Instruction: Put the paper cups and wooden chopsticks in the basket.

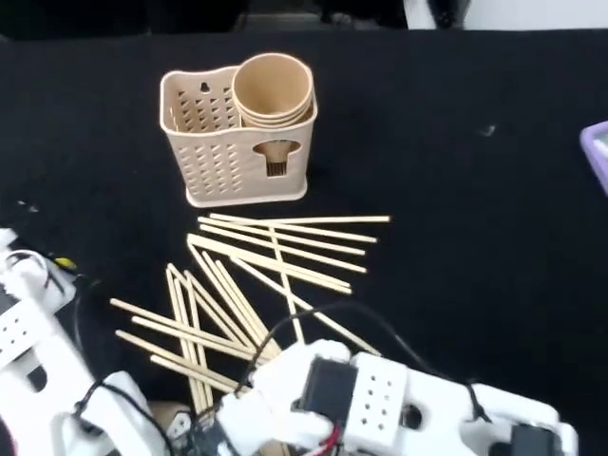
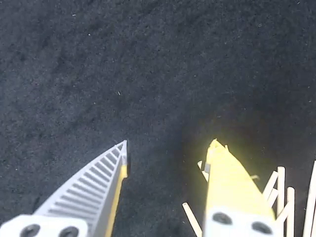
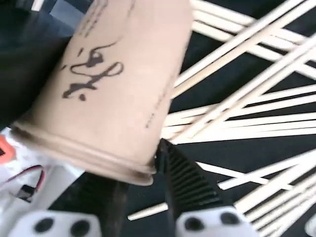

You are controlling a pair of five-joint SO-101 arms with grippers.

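Paper cup clamped at rim in R tool — L tool apart, beside chopsticks.

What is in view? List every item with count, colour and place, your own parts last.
basket: one, beige, perforated, far part of the table
stacked cups: nested stack, number unclear, tan, in the basket's right compartment
loose cup: one, tan with dark scribble, over the chopsticks, in the right tool
chopsticks: well over a dozen, pale wood, scattered in front of the basket
purple object: one, at the table's right edge, cut off
table: one, black
arms: two, white, near edge
left tool: open, above bare table beside chopstick ends
right tool: shut on the loose cup's rim
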